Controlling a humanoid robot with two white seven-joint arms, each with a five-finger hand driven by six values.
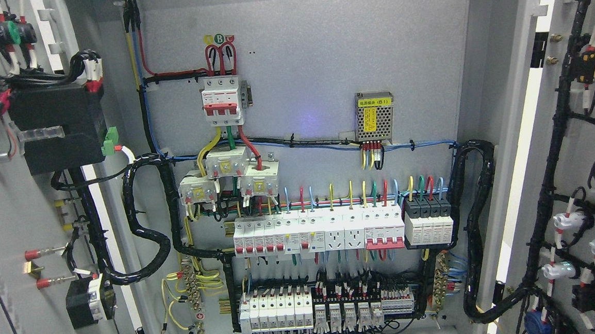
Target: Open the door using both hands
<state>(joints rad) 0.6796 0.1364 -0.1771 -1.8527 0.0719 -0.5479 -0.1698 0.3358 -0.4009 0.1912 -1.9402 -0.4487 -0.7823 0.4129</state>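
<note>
Although the task asks for two hands, no robot hand and no arm shows in the head view, so I cannot tell how the fingers stand or whether they hold anything.

Nearest to the camera are the two doors of the electrical cabinet, and both stand wide open. The left door (5,288) fills the left edge and shows its inner face, with a black box (57,127) mounted on it, a green connector (111,146) beside this box, and red-tipped terminals lower down. The right door (587,170) fills the right edge, also inner face toward us, with black cable looms and white lamp backs. I judge the opening is finished, or very nearly.

Thick black cable bundles (149,238) run in loose loops from each door to the cabinet body. Probably they are loose so that the doors can swing without pulling on the wires.

Further in is the grey back panel (321,47). At its upper part a red and white main breaker (222,100) sits, with a small power supply module (375,117) under a yellow label to its right. Below, a row of white breakers (312,233) crosses the panel, and a second row (306,311) sits near the bottom.
</note>
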